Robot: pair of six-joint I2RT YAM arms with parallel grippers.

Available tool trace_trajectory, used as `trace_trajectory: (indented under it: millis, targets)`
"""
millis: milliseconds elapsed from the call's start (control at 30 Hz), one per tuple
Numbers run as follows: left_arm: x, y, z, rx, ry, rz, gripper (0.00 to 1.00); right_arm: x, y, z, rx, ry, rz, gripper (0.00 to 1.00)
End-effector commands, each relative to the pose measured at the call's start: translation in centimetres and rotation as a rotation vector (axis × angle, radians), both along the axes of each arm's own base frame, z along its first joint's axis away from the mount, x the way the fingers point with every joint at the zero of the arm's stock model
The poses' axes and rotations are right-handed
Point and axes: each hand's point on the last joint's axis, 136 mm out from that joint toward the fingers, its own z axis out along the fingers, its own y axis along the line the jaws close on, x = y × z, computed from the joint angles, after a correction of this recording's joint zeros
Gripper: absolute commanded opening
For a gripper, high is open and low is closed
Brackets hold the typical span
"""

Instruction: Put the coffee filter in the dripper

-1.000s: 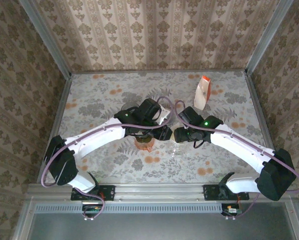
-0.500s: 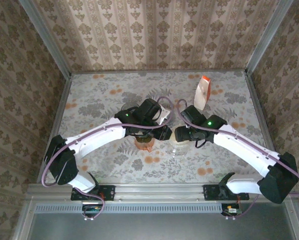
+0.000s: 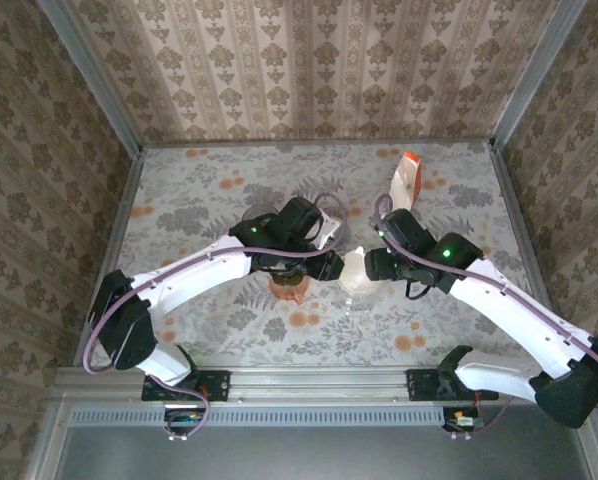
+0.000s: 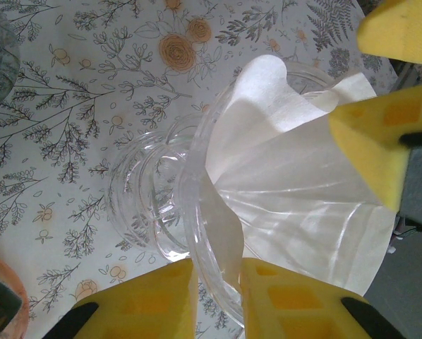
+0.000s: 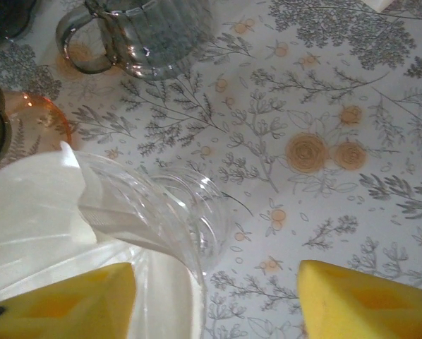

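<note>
Floral table (image 3: 199,190) bears a dripper (image 4: 144,191) with the filter (image 4: 288,183) inside. Left gripper (image 4: 216,272) pinches its rim at 9 o'clock. Right gripper (image 5: 216,272), at 3 o'clock, stands open.

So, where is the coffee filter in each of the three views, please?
Top external: the filter is a white patch just right of centre, between the two arm tips.
Left wrist: the filter is large and right of centre, inside the glass rim.
Right wrist: the filter is at the lower left, against the glass wall.
Shared landmark: the clear dripper that holds it.
</note>
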Motion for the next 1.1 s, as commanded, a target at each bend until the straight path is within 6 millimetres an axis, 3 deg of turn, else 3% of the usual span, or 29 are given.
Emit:
trace_trajectory:
  millis: [0,367,667,800,1067]
  targets:
    - [-0.2,0.0,-0.2,0.008,0.019,-0.004,0.23,-0.8,-1.4,0.3,-0.038,0.001,-0.025,0.55]
    - [-0.1,-0.1,-0.2,0.006,0.029,-0.004,0.24,0.3,-0.3,1.3,-0.026,-0.023,0.017,0.29]
    - [0.2,-0.1,-0.1,-0.002,0.027,0.002,0.3,0.0,0.0,0.1,-0.043,0.011,0.029,0.11]
    - [0.3,0.0,0.0,-0.005,0.03,0.007,0.33,0.0,-0.2,0.2,-0.053,0.011,0.026,0.13]
    - [0.8,0.7,1.7,-0.04,-0.001,0.042,0.43,0.1,-0.5,1.5,-0.046,-0.025,0.009,0.43]
